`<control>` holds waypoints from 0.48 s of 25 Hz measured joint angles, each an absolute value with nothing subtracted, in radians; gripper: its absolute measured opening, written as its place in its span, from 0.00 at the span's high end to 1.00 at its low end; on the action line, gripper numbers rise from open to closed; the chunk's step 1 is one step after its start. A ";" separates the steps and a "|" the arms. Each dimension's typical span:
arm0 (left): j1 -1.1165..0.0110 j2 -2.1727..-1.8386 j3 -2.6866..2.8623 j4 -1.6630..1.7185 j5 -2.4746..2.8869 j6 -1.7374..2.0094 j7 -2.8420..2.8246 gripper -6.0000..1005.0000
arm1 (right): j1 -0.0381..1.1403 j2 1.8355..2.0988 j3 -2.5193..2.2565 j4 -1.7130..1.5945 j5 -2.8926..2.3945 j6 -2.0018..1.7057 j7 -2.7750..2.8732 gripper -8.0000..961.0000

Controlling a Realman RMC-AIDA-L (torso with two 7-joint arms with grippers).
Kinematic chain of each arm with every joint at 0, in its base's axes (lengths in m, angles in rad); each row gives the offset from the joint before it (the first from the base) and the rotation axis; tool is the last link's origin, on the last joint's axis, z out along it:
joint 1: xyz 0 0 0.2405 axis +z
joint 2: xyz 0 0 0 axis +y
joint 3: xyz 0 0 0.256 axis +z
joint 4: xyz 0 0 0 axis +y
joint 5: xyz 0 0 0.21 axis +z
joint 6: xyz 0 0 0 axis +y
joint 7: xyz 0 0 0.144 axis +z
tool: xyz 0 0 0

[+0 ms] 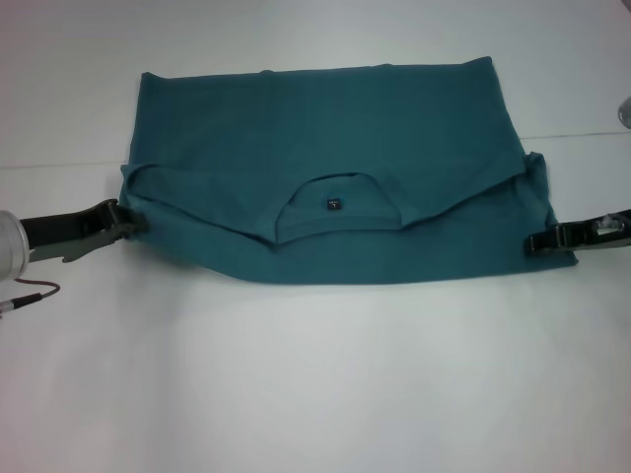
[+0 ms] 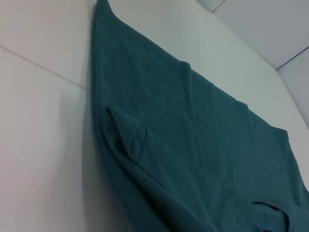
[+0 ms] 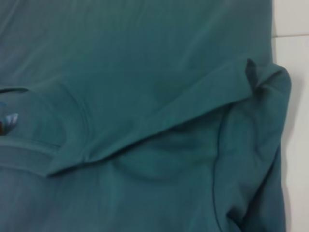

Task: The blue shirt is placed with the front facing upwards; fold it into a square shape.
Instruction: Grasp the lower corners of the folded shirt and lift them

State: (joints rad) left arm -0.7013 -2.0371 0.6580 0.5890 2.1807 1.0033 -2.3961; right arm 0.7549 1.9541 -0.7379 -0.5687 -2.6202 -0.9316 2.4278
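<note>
The blue shirt (image 1: 394, 128) lies folded across the worktop's far centre. Left gripper (image 1: 126, 225) and right gripper (image 1: 537, 240) meet its side edges; the left is closed on the cloth, the right's finger state cannot be told. Keep both sides level and taut for square edges.

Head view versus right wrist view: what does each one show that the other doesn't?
Only the head view shows the whole folded blue shirt, both grippers at its side edges, left gripper and right gripper, and the black neck label. Only the right wrist view shows the bunched sleeve fold close up. Both show the collar and the white table.
</note>
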 joint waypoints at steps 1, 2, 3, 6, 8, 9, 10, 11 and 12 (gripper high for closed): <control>-0.701 -2.037 0.658 0.589 2.181 1.002 -2.396 0.93 | 0.757 1.954 -0.738 -0.568 -2.622 -0.931 2.432 0.41; -0.701 -2.037 0.658 0.589 2.181 1.002 -2.396 0.93 | 0.760 1.954 -0.737 -0.569 -2.622 -0.929 2.436 0.41; -0.701 -2.037 0.658 0.589 2.181 1.001 -2.396 0.93 | 0.760 1.955 -0.735 -0.575 -2.619 -0.929 2.439 0.41; -0.701 -2.037 0.658 0.589 2.180 1.001 -2.396 0.93 | 0.760 1.955 -0.734 -0.587 -2.612 -0.940 2.441 0.41; -0.701 -2.037 0.658 0.589 2.180 1.001 -2.396 0.93 | 0.762 1.955 -0.736 -0.588 -2.619 -0.948 2.442 0.50; -0.701 -2.037 0.658 0.589 2.180 1.000 -2.396 0.93 | 0.764 1.954 -0.736 -0.587 -2.623 -0.949 2.442 0.54; -0.701 -2.037 0.658 0.589 2.180 0.999 -2.396 0.93 | 0.765 1.953 -0.736 -0.585 -2.625 -0.951 2.442 0.58; -0.700 -2.036 0.658 0.589 2.180 0.999 -2.396 0.93 | 0.766 1.951 -0.737 -0.584 -2.625 -0.952 2.444 0.62; -0.700 -2.036 0.658 0.589 2.180 0.999 -2.396 0.93 | 0.766 1.950 -0.737 -0.583 -2.625 -0.954 2.445 0.66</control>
State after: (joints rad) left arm -0.7000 -2.0359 0.6581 0.5890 2.1797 0.9989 -2.3959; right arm 0.7662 1.9497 -0.7372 -0.5835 -2.6253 -0.9538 2.4446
